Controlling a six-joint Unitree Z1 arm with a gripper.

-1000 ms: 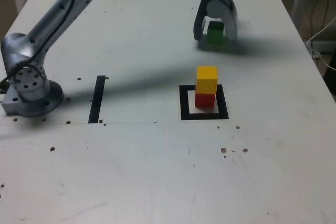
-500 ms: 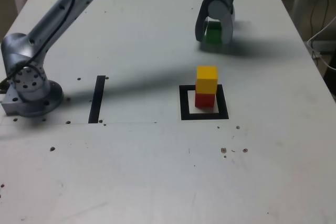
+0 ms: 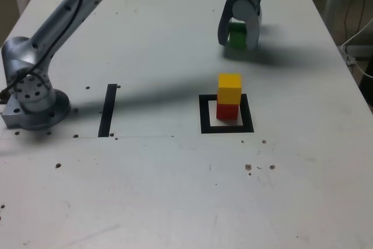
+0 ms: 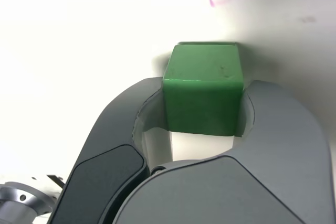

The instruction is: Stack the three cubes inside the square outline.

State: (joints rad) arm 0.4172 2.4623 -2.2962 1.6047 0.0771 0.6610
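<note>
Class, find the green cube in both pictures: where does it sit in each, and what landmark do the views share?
Exterior view: upper part, right of centre, in the pincer, beyond the stacked cubes.
Wrist view: just above the middle of the picture, green cube between the fingertips.
Shared landmark: the arm's round base.

Glare bleaches part of the desk [image 4: 79, 51] in the wrist view; soft, blurry shadows streak the exterior view.

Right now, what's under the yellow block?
The red block is under the yellow block, inside the black square. The red block's top is covered, so I can't see that part.
</note>
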